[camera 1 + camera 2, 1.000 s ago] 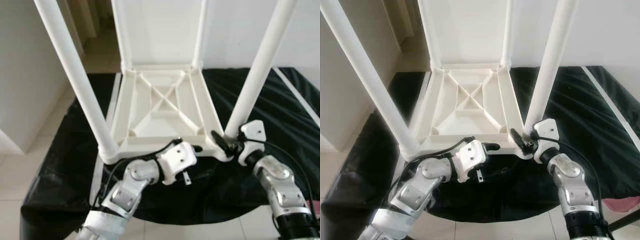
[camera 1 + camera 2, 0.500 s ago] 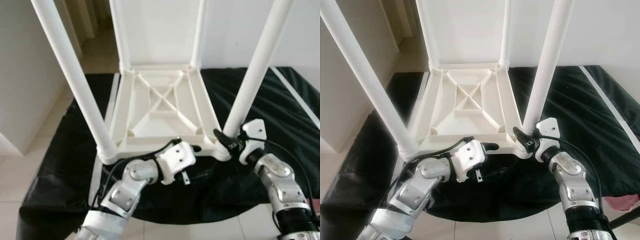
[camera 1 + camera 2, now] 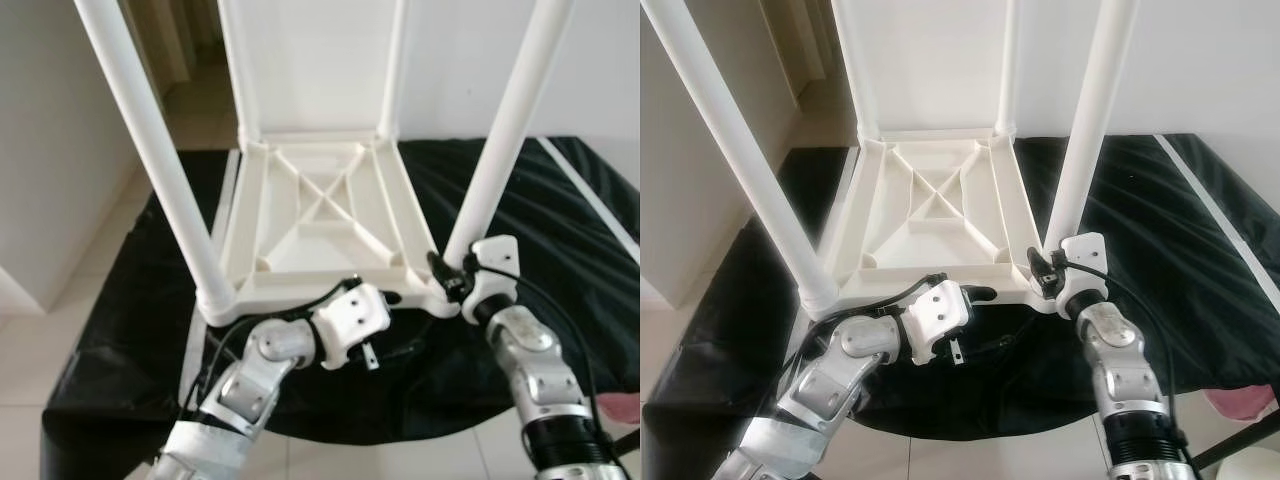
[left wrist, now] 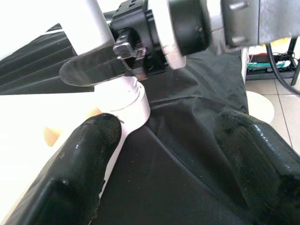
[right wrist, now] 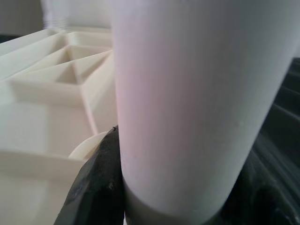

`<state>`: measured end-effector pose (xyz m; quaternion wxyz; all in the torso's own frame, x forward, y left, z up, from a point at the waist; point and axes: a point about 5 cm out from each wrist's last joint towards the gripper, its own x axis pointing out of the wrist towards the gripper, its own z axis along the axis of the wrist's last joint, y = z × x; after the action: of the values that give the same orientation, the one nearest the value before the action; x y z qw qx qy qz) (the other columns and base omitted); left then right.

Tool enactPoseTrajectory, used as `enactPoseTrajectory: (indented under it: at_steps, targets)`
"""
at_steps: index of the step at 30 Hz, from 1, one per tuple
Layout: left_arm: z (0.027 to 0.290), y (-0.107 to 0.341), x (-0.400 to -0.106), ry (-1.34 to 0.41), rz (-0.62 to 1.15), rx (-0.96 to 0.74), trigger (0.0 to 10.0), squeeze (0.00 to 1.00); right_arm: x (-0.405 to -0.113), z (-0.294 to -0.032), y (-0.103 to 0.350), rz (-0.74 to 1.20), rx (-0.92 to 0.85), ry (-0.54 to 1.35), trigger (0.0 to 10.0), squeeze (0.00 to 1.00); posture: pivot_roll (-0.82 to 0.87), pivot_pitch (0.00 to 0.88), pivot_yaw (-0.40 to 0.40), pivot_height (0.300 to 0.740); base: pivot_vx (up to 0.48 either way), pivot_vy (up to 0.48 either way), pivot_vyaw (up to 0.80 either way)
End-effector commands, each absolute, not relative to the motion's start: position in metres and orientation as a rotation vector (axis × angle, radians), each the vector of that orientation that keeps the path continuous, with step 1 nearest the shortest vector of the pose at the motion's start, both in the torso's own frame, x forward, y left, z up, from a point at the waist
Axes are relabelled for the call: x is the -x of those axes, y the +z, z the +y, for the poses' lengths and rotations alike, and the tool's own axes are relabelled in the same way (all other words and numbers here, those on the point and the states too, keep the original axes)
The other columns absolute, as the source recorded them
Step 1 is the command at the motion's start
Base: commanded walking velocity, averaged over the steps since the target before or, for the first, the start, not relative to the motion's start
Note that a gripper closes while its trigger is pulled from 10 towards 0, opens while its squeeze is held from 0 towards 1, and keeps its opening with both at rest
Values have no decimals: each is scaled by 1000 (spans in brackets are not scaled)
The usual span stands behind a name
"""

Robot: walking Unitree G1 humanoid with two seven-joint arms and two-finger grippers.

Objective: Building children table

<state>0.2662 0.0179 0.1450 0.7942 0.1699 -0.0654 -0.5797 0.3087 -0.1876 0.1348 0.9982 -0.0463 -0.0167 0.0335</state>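
Black cloth [image 3: 560,230], wrinkled and slightly glossy, covers the work table under everything you're working on. On it lies the white plastic table [image 3: 325,215], upside down, its ribbed underside facing up with an X of bracing in the middle and four round tube legs standing from the corners. The near right leg [image 3: 500,140] has its long axis running up and slightly to the right; its foot sits in the table's corner socket. Your right gripper [image 3: 447,278] is at the very base of that leg, its fingers [image 5: 101,187] closed around the smooth white tube (the right wrist view shows black pads on both sides of it). The near left leg [image 3: 150,150] leans up and to the left. Your left gripper [image 4: 164,154] hovers just beside the table's near edge, fingers [image 4: 84,159] spread apart and empty, pointing towards the right-hand corner socket [image 4: 129,103].
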Motion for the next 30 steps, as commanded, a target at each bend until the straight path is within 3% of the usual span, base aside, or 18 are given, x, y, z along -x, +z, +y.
enactPoseTrajectory:
  at_steps: [1, 12, 16, 30]
  targets:
    - [17, 145, -267, -1234, -145, -370, 10000, 0, -304, -198, 119, 55, 86, -30, 10000, 0, -70, 0, 22, 740, 0, 0, 0]
    - [14, 145, -266, -1243, -148, -363, 10000, 0, -292, -189, 113, 78, 23, -258, 10000, 0, -92, 0, 24, 740, 0, 0, 0]
    - [11, 145, -266, -1253, -151, -356, 10000, 0, -281, -166, 108, 103, -54, -358, 10000, 0, -105, 0, 33, 740, 0, 0, 0]
    - [13, 144, -265, -1257, -147, -357, 10000, 0, -278, -177, 112, 101, -32, -423, 10000, 0, -94, 0, 28, 740, 0, 0, 0]
